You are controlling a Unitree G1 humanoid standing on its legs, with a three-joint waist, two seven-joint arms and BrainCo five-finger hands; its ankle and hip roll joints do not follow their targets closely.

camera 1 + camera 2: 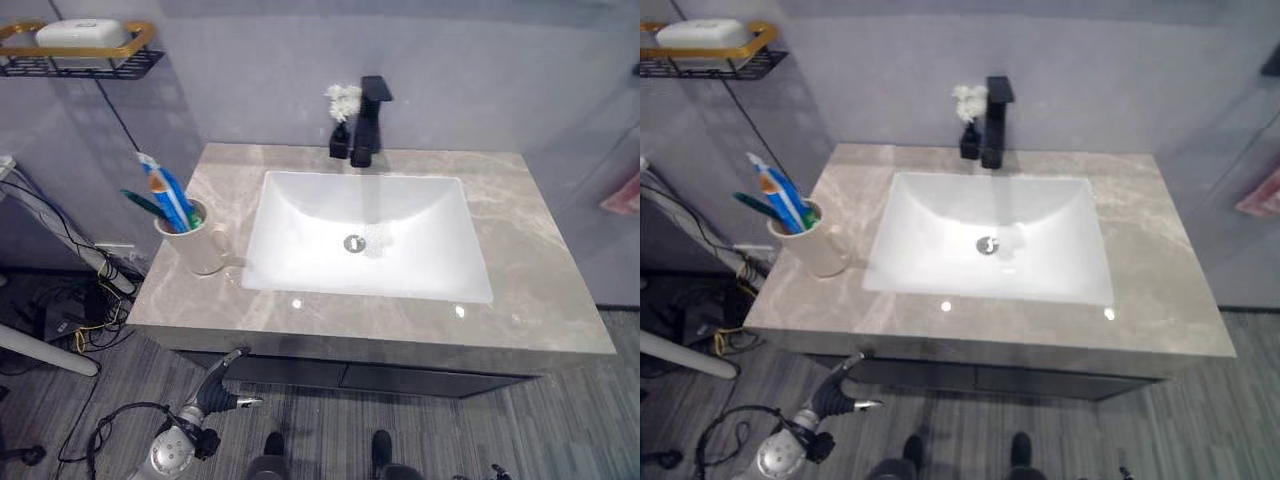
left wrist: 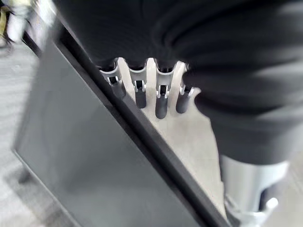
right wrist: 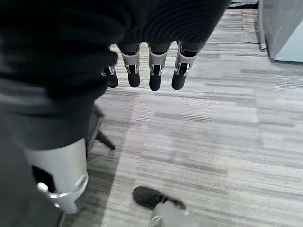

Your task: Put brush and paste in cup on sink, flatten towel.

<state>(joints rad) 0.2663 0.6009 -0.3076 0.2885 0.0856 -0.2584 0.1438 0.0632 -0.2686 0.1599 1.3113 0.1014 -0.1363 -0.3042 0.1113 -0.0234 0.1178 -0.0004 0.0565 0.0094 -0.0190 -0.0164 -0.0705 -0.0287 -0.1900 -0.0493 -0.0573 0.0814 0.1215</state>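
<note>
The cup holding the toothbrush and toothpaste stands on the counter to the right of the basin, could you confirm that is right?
Not quite: the cup, with the toothbrush and toothpaste in it, stands on the counter to the left of the basin, as the left eye view shows.

The left hand point(image 1: 222, 385) sits low before the counter's front edge; its arm runs off the bottom of the left eye view. In its wrist view the dark ribbed cover hides the palm, and just past the fingers point(image 2: 161, 101) the dark cabinet front point(image 2: 94, 165) is blurred. Up and to the left of that hand, the cup point(image 1: 200, 243) hides the lower ends of the toothbrush point(image 1: 145, 204) and toothpaste point(image 1: 168, 192). Farther left, the wall shelf point(image 1: 80, 55) is cut by the picture's edge. Below the right hand point(image 3: 151, 71), the robot's own foot is in view.
</note>
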